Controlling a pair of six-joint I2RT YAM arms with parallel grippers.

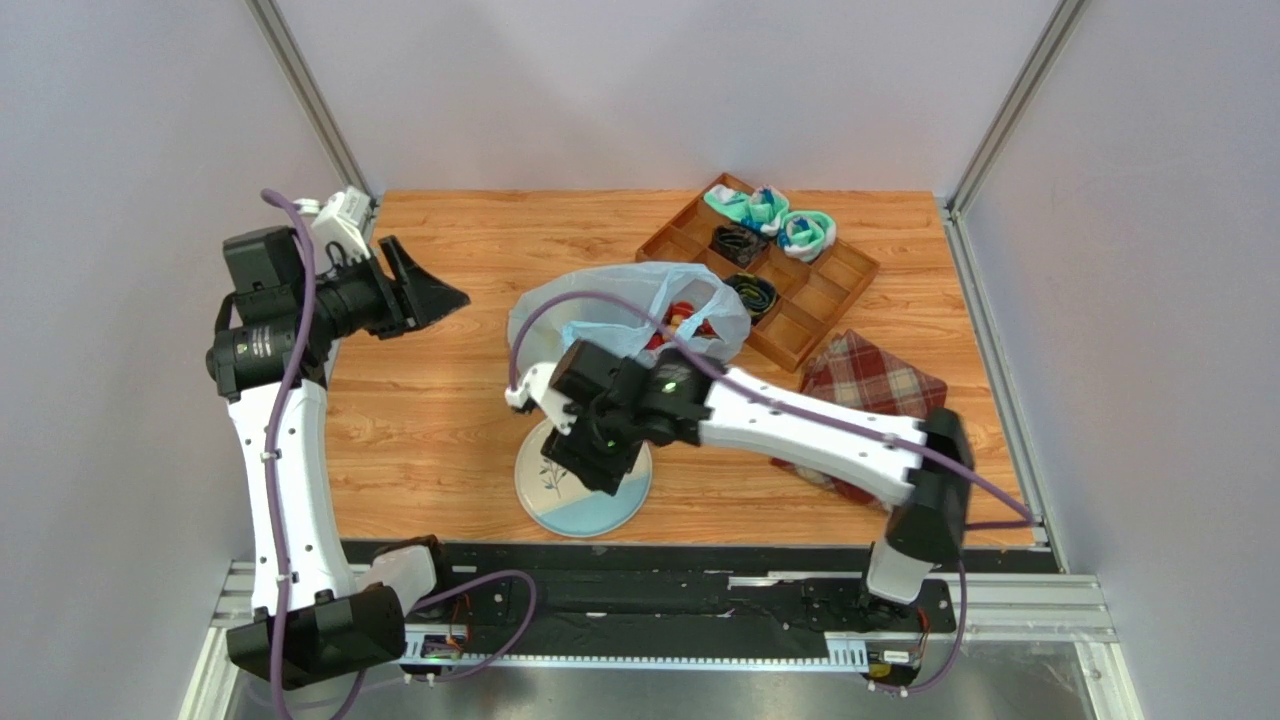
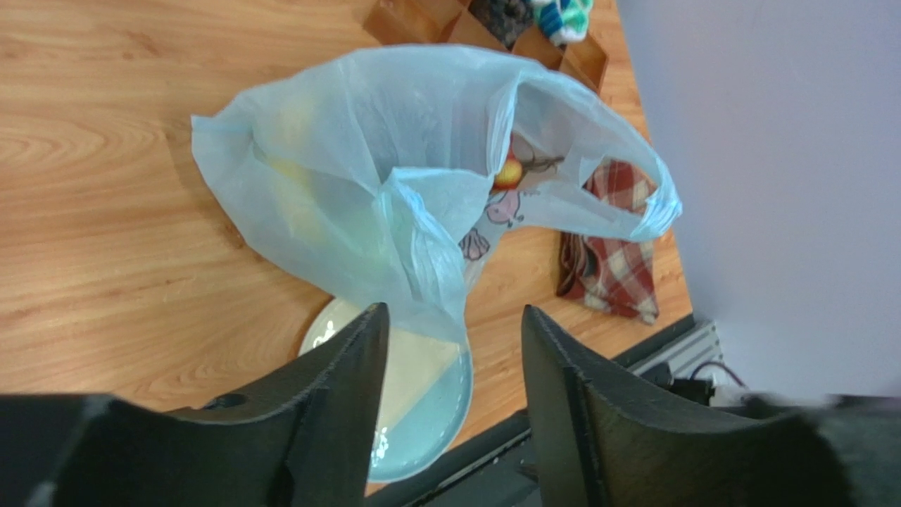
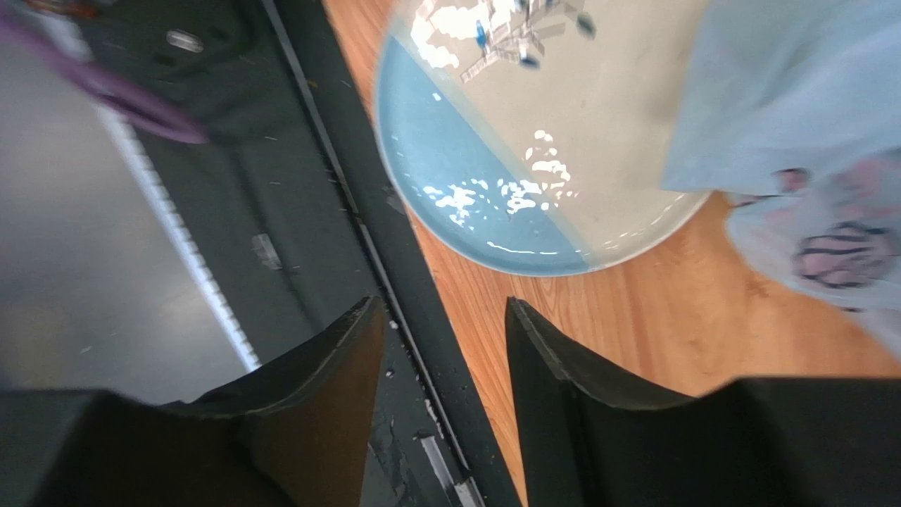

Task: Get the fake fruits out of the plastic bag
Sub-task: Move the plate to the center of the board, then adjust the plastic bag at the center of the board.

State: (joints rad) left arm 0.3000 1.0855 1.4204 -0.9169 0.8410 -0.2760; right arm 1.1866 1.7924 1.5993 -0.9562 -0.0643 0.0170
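Pale-blue crinkly film, the plastic bag (image 1: pixel 624 308) slumps on the bench (image 1: pixel 436 405) seen from above, with red fake fruits (image 1: pixel 684 320) at its 3 o'clock mouth and the plate (image 1: pixel 579 515) at 6. From the left wrist, the left jaws gape empty, and the film blurs yellowish over its contents. From the right wrist, the right jaws hang parted and empty by the plate; any pinch could snag film and drag the bag.

1. No word, number or brand can be read anywhere.
2. The plastic bag (image 2: pixel 349 158) carries a printed cartoon figure (image 2: pixel 489 217) in dark outline; any lettering beside it is too crumpled and blurred to make out.
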